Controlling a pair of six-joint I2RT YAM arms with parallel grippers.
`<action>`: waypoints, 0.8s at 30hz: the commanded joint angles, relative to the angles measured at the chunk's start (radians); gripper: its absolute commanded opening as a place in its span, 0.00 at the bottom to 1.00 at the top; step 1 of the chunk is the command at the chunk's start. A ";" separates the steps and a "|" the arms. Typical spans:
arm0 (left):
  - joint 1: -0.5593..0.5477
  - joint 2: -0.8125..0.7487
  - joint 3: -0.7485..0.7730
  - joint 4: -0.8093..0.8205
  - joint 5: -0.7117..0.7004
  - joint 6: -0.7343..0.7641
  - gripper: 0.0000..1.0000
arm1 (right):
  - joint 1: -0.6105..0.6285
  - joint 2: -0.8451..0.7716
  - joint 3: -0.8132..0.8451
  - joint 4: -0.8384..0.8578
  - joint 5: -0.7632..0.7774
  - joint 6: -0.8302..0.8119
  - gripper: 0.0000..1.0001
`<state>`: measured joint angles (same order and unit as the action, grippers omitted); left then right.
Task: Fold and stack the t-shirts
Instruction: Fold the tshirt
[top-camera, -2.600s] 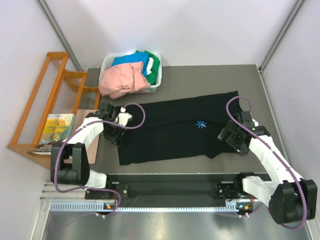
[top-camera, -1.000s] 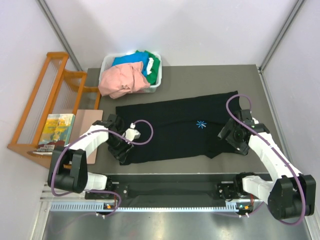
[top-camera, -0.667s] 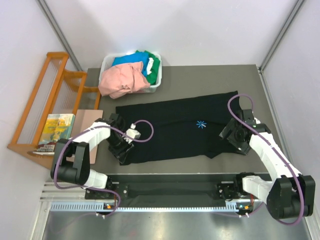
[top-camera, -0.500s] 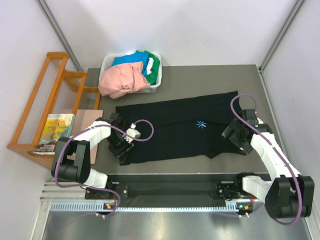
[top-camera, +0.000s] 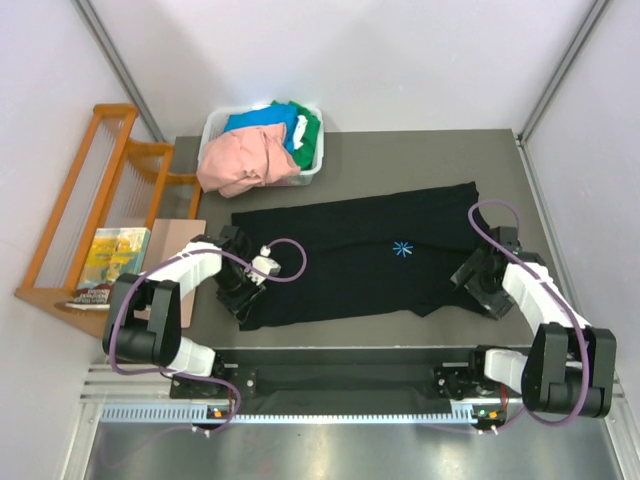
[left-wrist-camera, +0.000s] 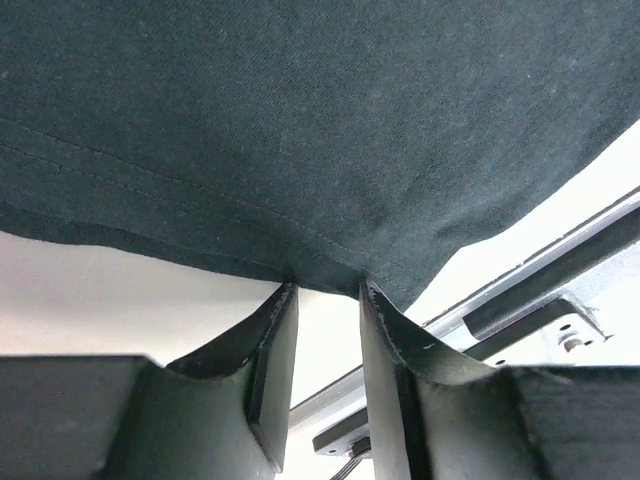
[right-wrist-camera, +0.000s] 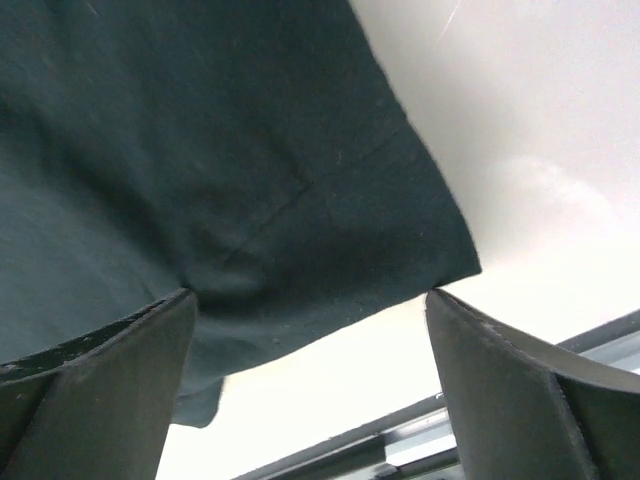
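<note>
top view: a black t-shirt (top-camera: 350, 260) lies spread flat across the grey table (top-camera: 400, 160), its small light-blue starburst mark (top-camera: 402, 249) facing up. the left gripper (top-camera: 243, 290) sits low at the shirt's near-left corner. the right gripper (top-camera: 468, 280) sits at the near-right corner. at the far-left corner of the table a white bin (top-camera: 312, 170) holds a salmon-pink shirt (top-camera: 240, 160) spilling over its front rim, with a blue shirt (top-camera: 260, 120) and a green shirt (top-camera: 308, 128) behind it.

left wrist view: the 2 fingers (left-wrist-camera: 275, 350) stand a narrow gap apart, and the stitched hem of the black cloth dips down right at their tips. whether they pinch the hem i cannot tell, since pale table shows in the gap below.

right wrist view: the jaws are spread wide, one on each side of the shirt's corner, with nothing between them but cloth lying flat and bare table beside it.
</note>
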<state>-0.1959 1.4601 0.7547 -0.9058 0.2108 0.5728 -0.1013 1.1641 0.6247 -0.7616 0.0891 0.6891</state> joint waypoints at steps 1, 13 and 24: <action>-0.004 -0.003 0.009 0.042 0.007 -0.008 0.35 | -0.009 0.006 -0.017 0.073 -0.063 -0.016 0.87; -0.004 -0.024 0.041 0.045 -0.019 -0.033 0.00 | -0.009 -0.021 0.020 0.044 -0.075 -0.039 0.27; 0.000 -0.089 0.172 -0.008 -0.057 -0.050 0.00 | -0.008 -0.121 0.116 -0.051 -0.058 -0.063 0.13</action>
<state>-0.1967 1.4147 0.8646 -0.8959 0.1665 0.5400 -0.1013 1.0939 0.6682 -0.7692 0.0128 0.6495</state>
